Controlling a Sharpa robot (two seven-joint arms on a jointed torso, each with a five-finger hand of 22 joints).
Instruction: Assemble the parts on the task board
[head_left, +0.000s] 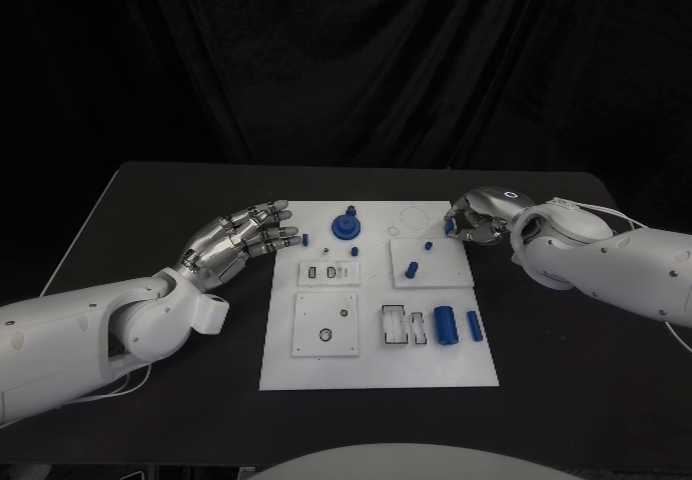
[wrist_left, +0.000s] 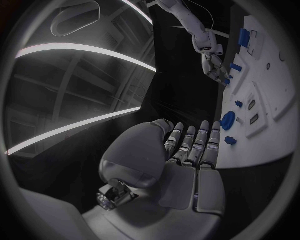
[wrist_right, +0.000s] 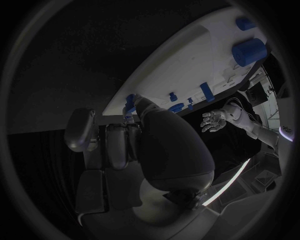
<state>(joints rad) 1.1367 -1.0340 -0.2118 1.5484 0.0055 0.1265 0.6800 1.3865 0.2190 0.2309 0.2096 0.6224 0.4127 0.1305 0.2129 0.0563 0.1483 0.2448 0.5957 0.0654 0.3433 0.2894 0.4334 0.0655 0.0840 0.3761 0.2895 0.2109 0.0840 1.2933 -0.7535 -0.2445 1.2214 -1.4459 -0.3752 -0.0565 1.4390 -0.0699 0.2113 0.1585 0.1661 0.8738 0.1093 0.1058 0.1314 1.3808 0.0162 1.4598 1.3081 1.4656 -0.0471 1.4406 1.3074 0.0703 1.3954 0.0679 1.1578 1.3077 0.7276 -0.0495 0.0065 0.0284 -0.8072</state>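
The white task board lies mid-table. On it are a blue knob, a short blue peg, a thick blue cylinder with a slimmer one beside it, and a few tiny blue pieces. My right hand sits at the board's far right corner and pinches a small blue part at its fingertips; the same part shows in the right wrist view. My left hand hovers by the board's far left edge, fingers stretched out and holding nothing.
The board carries raised white plates with slots and a frame-shaped recess. Black table stretches on both sides of the board. A black curtain hangs behind the table.
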